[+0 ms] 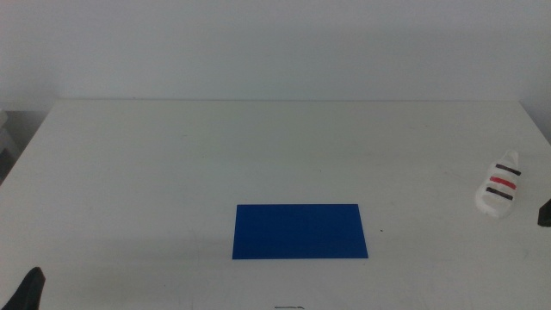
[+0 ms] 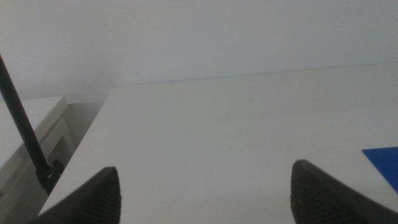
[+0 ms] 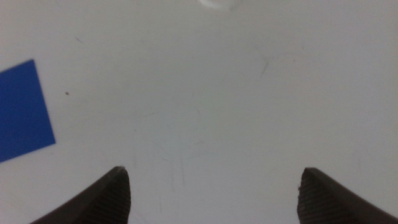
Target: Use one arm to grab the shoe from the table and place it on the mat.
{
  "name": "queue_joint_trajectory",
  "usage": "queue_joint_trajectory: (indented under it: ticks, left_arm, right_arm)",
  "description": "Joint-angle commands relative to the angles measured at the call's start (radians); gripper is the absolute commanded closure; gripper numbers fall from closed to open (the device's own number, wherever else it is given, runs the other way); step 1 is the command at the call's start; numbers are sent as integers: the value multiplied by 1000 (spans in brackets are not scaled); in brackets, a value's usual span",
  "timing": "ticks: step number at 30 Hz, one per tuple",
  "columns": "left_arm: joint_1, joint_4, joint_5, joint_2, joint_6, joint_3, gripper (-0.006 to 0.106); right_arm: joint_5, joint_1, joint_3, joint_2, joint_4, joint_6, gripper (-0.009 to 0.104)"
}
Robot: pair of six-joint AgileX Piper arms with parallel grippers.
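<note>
Small white strapped shoe [image 1: 498,190] lies on the white table [image 1: 172,164] at 3 o'clock of the dark-blue mat [image 1: 300,231]; wide-open right gripper [image 3: 214,193], approaching edge-on, risks nudging it off.

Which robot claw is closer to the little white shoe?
Right. The right gripper sits at the table's right edge, just beside the shoe, not touching it. The left gripper waits at the bottom left corner, far across the table, beyond the mat.
</note>
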Motion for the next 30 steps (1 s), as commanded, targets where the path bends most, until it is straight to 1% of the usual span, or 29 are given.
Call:
queue_joint_trajectory:
  ticks: [1, 6, 15, 19, 26, 30]
  left_arm:
    - [-6, -9, -84, -19, -15, -3, 7]
    - [-6, -9, -84, -19, -15, -3, 7]
    - [-6, -9, -84, -19, -15, -3, 7]
    - [-6, -9, -84, -19, -15, -3, 7]
    - [-6, -9, -84, -19, -15, -3, 7]
    - [-6, -9, -84, -19, -15, -3, 7]
  right_arm:
    - [-28, 2, -34, 9, -8, -2, 4]
    - [-85, 2, -69, 71, -6, 5, 4]
    - [-77, 2, -286, 331, -33, 98, 4]
    - [-67, 2, -399, 473, -61, 134, 4]
    - [31, 2, -598, 692, -154, 198, 4]
    - [29, 0, -656, 764, -178, 218, 4]
